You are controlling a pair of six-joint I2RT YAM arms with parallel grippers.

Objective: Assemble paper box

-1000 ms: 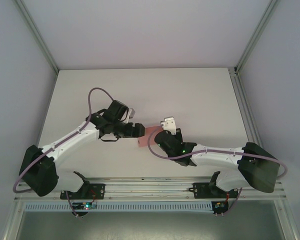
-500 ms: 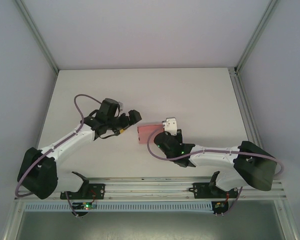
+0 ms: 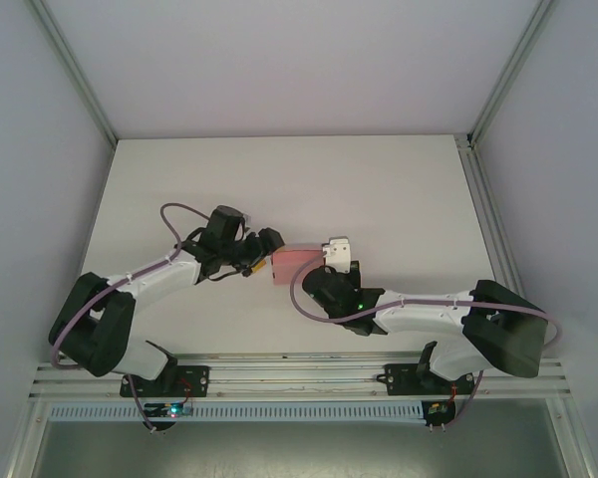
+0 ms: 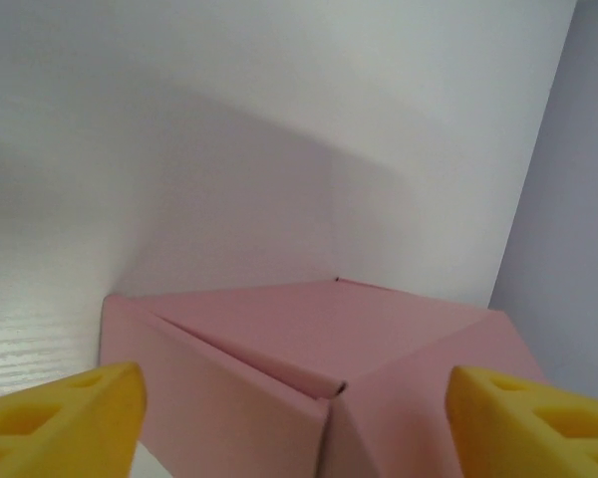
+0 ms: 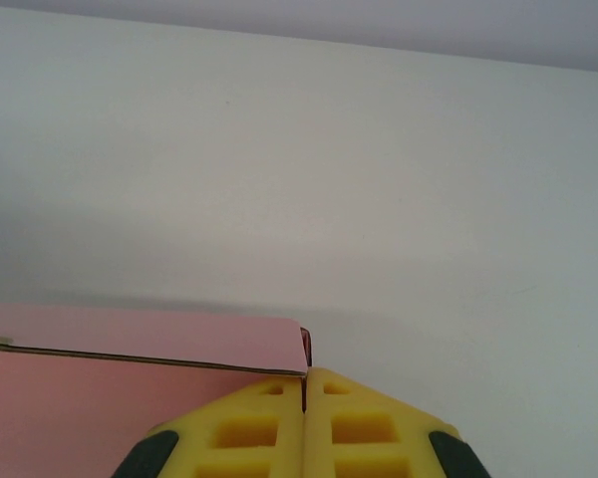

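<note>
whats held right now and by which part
The right gripper pinches the box by an edge near its corner; the left gripper is open, holding nothing.

The box [image 3: 291,263] is plain pink, unprinted; in the left wrist view its top is a lighter pink than its shaded front faces; at the lower left of the right wrist view a thin dark line edges the pink card; the surface [image 3: 279,179] is plain white; the fingers [image 4: 75,413] of the left tool [image 4: 294,393] are bright yellow; the right tool [image 5: 304,398] is the same yellow, black at its lower corners; the left arm [image 3: 149,274] and right arm [image 3: 419,304] are white with black joints; each carries a purple cable [image 3: 174,211]; a green light [image 3: 360,292] dots the right arm.
</note>
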